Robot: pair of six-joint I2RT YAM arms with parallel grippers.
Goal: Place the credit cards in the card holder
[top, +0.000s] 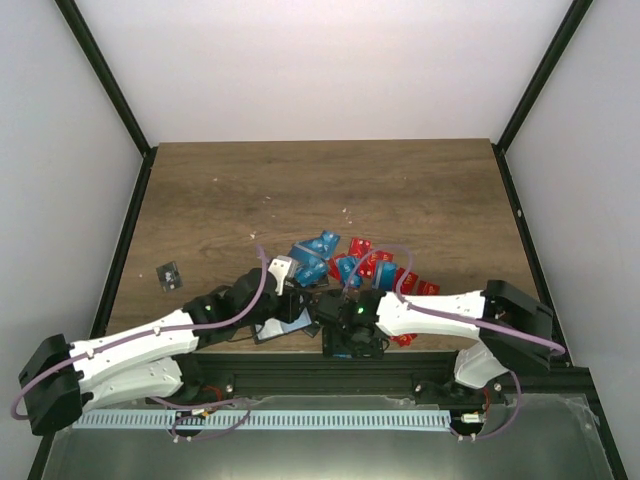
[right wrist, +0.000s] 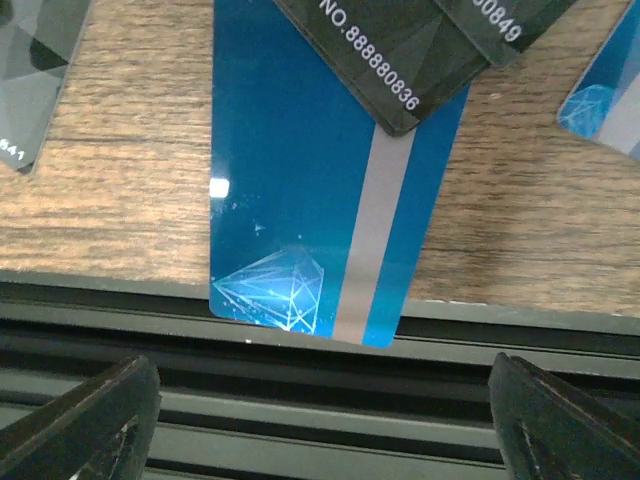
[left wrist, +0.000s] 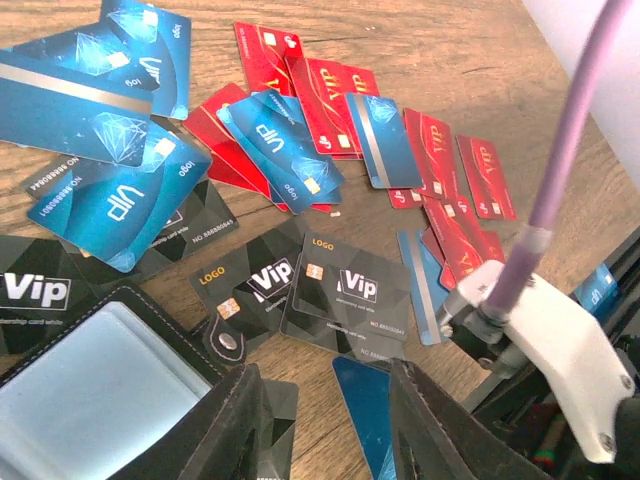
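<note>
We are eyeing a blue credit card (right wrist: 290, 200), long axis running 12 to 6, overhanging the tabletop (right wrist: 100, 200) edge, lying at 12 o'clock from our right fingers (right wrist: 95, 420), which are spread wide and empty. The left fingers (left wrist: 235, 420), also apart, are standing at the card holder (left wrist: 90, 390) rim.

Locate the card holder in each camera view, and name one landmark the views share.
Top external: card holder, centre-left, at the near edge of the table.
Left wrist: card holder bottom left, lying open.
Right wrist: not in it.
Shared landmark: the blue cards.
</note>
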